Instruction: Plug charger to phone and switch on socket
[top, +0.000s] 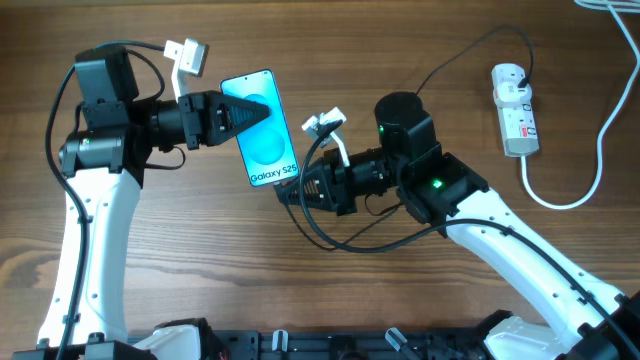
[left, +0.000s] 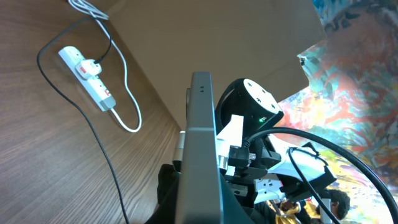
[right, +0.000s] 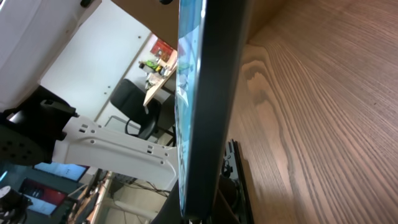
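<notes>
Left gripper (top: 238, 118) is pinching the phone (top: 262, 130), one finger lying across the cyan screen, the other hidden underneath. The phone is reaching out past those fingertips, with its "Galaxy S25" end pointing away toward the right arm. In the left wrist view it is showing edge-on as a grey slab straight ahead of the fingers.

Right gripper (top: 292, 190) is sitting right at that lettered end, fingertips just beside the phone's bottom edge. Its fingers are pressed shut on something, but on what I cannot tell: the right wrist view is filled by the phone's dark edge, and no plug tip is making itself seen.

Looping under the right gripper and wrist, the charger (top: 470, 48) is trailing as a thin black line across the table (top: 200, 260). It is running to the socket (top: 514, 112), which is lying well apart from both sets of fingers, a white plug seated in it and a white cord (top: 570, 200) looping off its near end.
</notes>
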